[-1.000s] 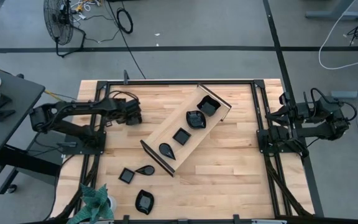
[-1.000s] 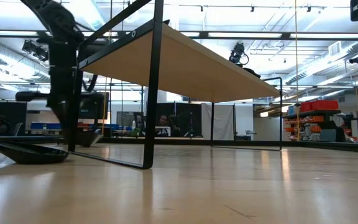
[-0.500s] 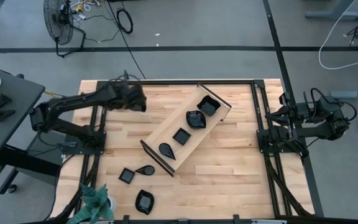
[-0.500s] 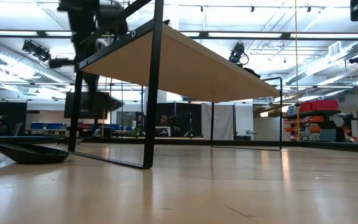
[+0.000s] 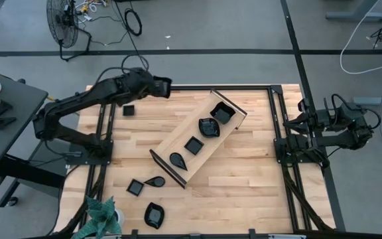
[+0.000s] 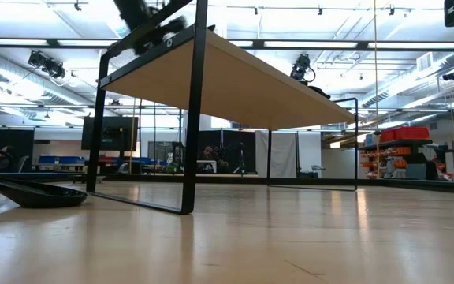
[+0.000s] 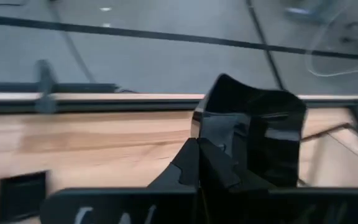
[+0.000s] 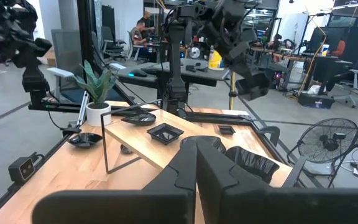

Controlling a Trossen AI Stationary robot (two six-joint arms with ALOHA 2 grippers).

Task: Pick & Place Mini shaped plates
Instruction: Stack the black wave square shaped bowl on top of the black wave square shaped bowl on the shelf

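My left gripper (image 5: 162,86) hangs high over the table's far left part, shut on a glossy black wavy-rimmed mini plate (image 7: 257,134), which also shows in the right wrist view (image 8: 253,85). A small square plate (image 5: 128,110) lies flat on the table below the left arm. The long wood tray (image 5: 178,136) lies on a slant at mid-table and holds several black plates (image 5: 209,126). Three more plates (image 5: 154,214) rest near the near left edge. My right gripper (image 8: 196,155) waits shut at the table's right edge. My left gripper pinches the plate by one side of its rim (image 7: 205,134) between the two fingers. The plate is lifted clear of the table and sticks out tilted beyond the fingertips, its hollow face toward the wrist camera.
A potted plant (image 5: 101,216) stands at the near left corner. Black frame rails (image 5: 276,126) run along the table's left, right and far edges. Bare wood lies between the tray and the right rail. In the low view a black dish (image 6: 30,193) lies close at the left.
My left gripper has risen from the table's left part and moved toward the far edge and a little right, carrying the black plate up clear of the table. The small square plate that the arm covered now shows.
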